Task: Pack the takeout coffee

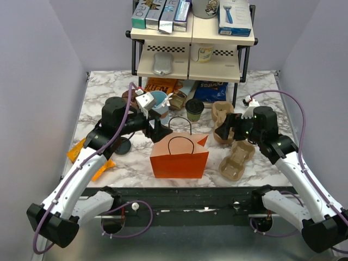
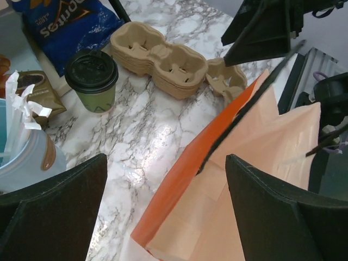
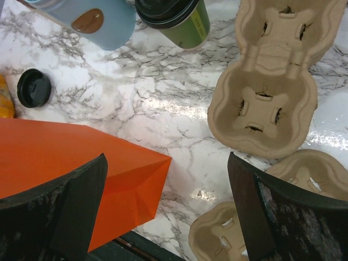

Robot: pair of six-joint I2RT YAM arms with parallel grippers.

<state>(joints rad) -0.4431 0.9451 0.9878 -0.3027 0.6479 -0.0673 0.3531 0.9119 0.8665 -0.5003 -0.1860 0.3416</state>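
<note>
The takeout coffee [image 1: 194, 109] is a small olive-green cup with a black lid, standing upright on the marble behind the orange paper bag [image 1: 179, 156]. It shows again in the left wrist view [image 2: 92, 81] and in the right wrist view [image 3: 176, 19]. My left gripper [image 1: 155, 130] hovers open over the bag's left rim, and the bag's [image 2: 244, 179] edge lies between the left gripper's [image 2: 166, 163] spread fingers without being pinched. My right gripper [image 1: 224, 129] is open beside the bag's right end. The right gripper [image 3: 166, 163] has the brown pulp carriers beneath it.
A light blue cup [image 1: 159, 103] with a stirrer stands left of the coffee. Brown pulp carriers [image 1: 223, 117] [image 1: 237, 159] lie right of the bag. A loose black lid [image 1: 122, 145] and orange packets [image 1: 76, 151] sit at the left. Snack bags [image 1: 209, 91] and a shelf rack [image 1: 190, 54] fill the back.
</note>
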